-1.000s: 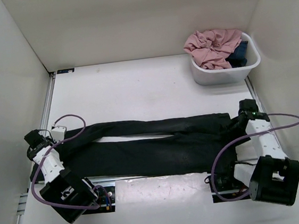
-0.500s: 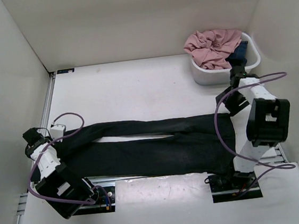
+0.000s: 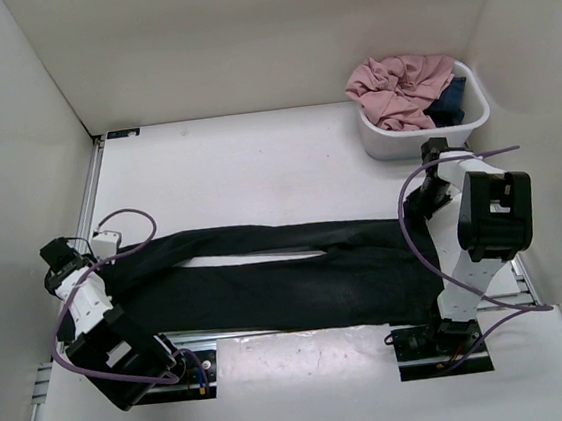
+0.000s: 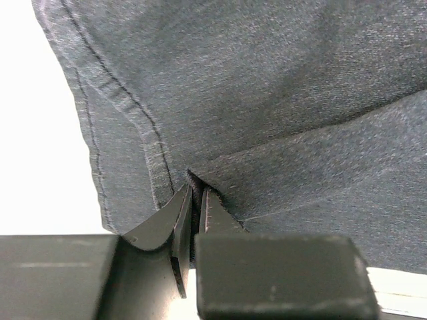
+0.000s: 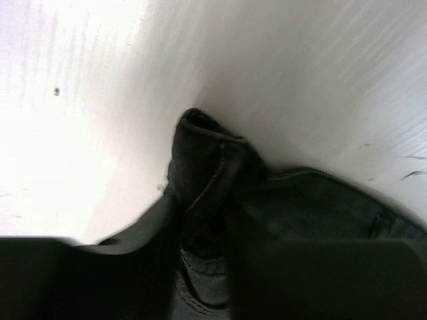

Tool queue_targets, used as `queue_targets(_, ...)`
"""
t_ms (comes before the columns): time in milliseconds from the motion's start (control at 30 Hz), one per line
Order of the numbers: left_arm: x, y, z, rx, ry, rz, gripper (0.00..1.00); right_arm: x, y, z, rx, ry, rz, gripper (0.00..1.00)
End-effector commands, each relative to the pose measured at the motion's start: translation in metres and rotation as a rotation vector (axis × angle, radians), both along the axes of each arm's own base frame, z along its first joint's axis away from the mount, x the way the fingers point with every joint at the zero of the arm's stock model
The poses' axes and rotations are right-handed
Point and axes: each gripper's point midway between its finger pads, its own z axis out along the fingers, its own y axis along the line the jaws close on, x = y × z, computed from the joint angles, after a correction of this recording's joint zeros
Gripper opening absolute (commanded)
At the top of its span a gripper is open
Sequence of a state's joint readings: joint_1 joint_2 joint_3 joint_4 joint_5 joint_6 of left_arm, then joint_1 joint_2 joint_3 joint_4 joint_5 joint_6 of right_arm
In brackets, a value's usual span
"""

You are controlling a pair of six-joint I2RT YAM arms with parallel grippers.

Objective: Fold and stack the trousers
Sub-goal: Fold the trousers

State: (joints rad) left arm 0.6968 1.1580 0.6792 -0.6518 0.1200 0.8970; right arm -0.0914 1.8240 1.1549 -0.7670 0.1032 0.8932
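White tabletop carries the trousers flat along its near edge: matte black, two legs forking toward the left, waist at the right. The left claw is pressed tight on a stitched leg end. The right claw pinches a bunched waist corner.

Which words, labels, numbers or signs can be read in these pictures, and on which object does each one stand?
None can be read.
The small black sticker at the far left corner of the white table: too small to read.
The black base plate at the table's near left edge: tiny coloured marks, too small to read.
The long black cloth trousers and the white plastic tub: no print visible.
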Motion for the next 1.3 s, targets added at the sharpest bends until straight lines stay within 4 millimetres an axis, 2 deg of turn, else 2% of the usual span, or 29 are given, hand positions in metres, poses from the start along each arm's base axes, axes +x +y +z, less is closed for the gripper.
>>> queue_targets(0, 0.013, 0.005, 0.014, 0.012, -0.043, -0.012, 0.14, -0.021, -0.006, -0.037, -0.040, 0.117, -0.007, 0.26)
queue_targets(33, 0.016, 0.007, 0.016, 0.014, -0.046, -0.012, 0.14, -0.017, -0.008, -0.036, -0.050, 0.107, -0.008, 0.19)
queue_targets(67, 0.018, 0.008, 0.020, 0.016, -0.055, -0.004, 0.14, -0.013, -0.010, -0.031, -0.060, 0.102, 0.001, 0.06)
queue_targets(100, 0.020, 0.010, 0.020, 0.006, -0.054, 0.009, 0.14, -0.010, -0.013, -0.028, -0.070, 0.098, 0.016, 0.02)
queue_targets(133, 0.029, 0.014, 0.026, 0.001, -0.070, 0.014, 0.14, -0.009, -0.017, -0.024, -0.091, 0.103, 0.026, 0.00)
queue_targets(200, 0.040, 0.020, 0.036, -0.006, -0.098, 0.033, 0.14, 0.009, -0.023, -0.010, -0.116, 0.062, 0.064, 0.00)
queue_targets(300, 0.068, 0.039, 0.068, 0.017, -0.171, 0.047, 0.14, 0.036, -0.033, 0.027, -0.166, -0.024, 0.125, 0.01)
queue_targets(333, 0.081, 0.049, 0.088, 0.047, -0.209, 0.045, 0.14, 0.040, -0.036, 0.041, -0.185, -0.057, 0.133, 0.00)
queue_targets(400, 0.087, 0.054, 0.108, 0.066, -0.241, 0.051, 0.14, 0.040, -0.039, 0.056, -0.207, -0.101, 0.159, 0.00)
queue_targets(433, 0.091, 0.058, 0.124, 0.093, -0.275, 0.048, 0.14, 0.045, -0.040, 0.076, -0.224, -0.186, 0.159, 0.00)
queue_targets(500, 0.086, 0.053, 0.134, 0.116, -0.283, 0.014, 0.14, 0.038, -0.039, 0.087, -0.236, -0.241, 0.165, 0.00)
queue_targets(533, 0.082, 0.052, 0.135, 0.134, -0.277, 0.010, 0.14, 0.024, -0.037, 0.094, -0.236, -0.273, 0.179, 0.00)
queue_targets(567, 0.072, 0.048, 0.139, 0.156, -0.274, 0.003, 0.14, 0.021, -0.037, 0.097, -0.243, -0.312, 0.175, 0.00)
queue_targets(600, 0.063, 0.049, 0.135, 0.173, -0.257, 0.009, 0.14, 0.013, -0.032, 0.097, -0.239, -0.329, 0.195, 0.00)
queue_targets(633, 0.048, 0.052, 0.127, 0.197, -0.210, 0.014, 0.14, 0.004, -0.031, 0.109, -0.249, -0.386, 0.189, 0.00)
queue_targets(667, 0.030, 0.045, 0.104, 0.187, -0.162, 0.021, 0.14, -0.016, -0.026, 0.087, -0.225, -0.362, 0.187, 0.00)
queue_targets(700, 0.017, 0.041, 0.090, 0.172, -0.128, 0.022, 0.14, -0.026, -0.022, 0.093, -0.218, -0.416, 0.187, 0.02)
queue_targets(733, 0.000, 0.043, 0.077, 0.184, -0.086, 0.031, 0.14, -0.036, -0.015, 0.087, -0.181, -0.429, 0.176, 0.04)
queue_targets(767, -0.020, 0.031, 0.051, 0.160, -0.036, 0.034, 0.14, -0.048, -0.013, 0.082, -0.176, -0.429, 0.161, 0.05)
queue_targets(800, -0.030, 0.026, 0.039, 0.148, -0.014, 0.036, 0.14, -0.071, -0.009, 0.072, -0.170, -0.433, 0.155, 0.09)
queue_targets(867, -0.050, 0.011, 0.011, 0.114, 0.039, 0.039, 0.14, -0.097, -0.006, 0.061, -0.154, -0.427, 0.109, 0.17)
queue_targets(900, -0.055, 0.006, 0.003, 0.102, 0.051, 0.038, 0.14, -0.107, -0.006, 0.067, -0.165, -0.481, 0.088, 0.21)
queue_targets(933, -0.059, 0.002, -0.003, 0.093, 0.060, 0.038, 0.14, -0.123, -0.004, 0.054, -0.153, -0.458, 0.063, 0.22)
queue_targets(967, -0.065, -0.004, -0.014, 0.069, 0.083, 0.036, 0.14, -0.133, -0.003, 0.052, -0.148, -0.455, 0.047, 0.25)
queue_targets(1000, -0.067, -0.007, -0.016, 0.070, 0.082, 0.036, 0.14, -0.151, -0.003, 0.051, -0.152, -0.449, 0.027, 0.29)
queue_targets(1100, -0.078, -0.010, -0.025, 0.072, 0.105, 0.053, 0.14, -0.184, 0.003, 0.043, -0.123, -0.394, -0.016, 0.38)
queue_targets(1133, -0.079, -0.011, -0.025, 0.079, 0.105, 0.044, 0.14, -0.192, 0.005, 0.039, -0.111, -0.372, -0.012, 0.44)
queue_targets(1200, -0.082, -0.012, -0.028, 0.085, 0.117, 0.038, 0.14, -0.204, 0.010, 0.036, -0.082, -0.338, -0.026, 0.49)
queue_targets(1267, -0.084, -0.015, -0.032, 0.078, 0.124, 0.037, 0.14, -0.206, 0.013, 0.044, -0.068, -0.351, -0.022, 0.55)
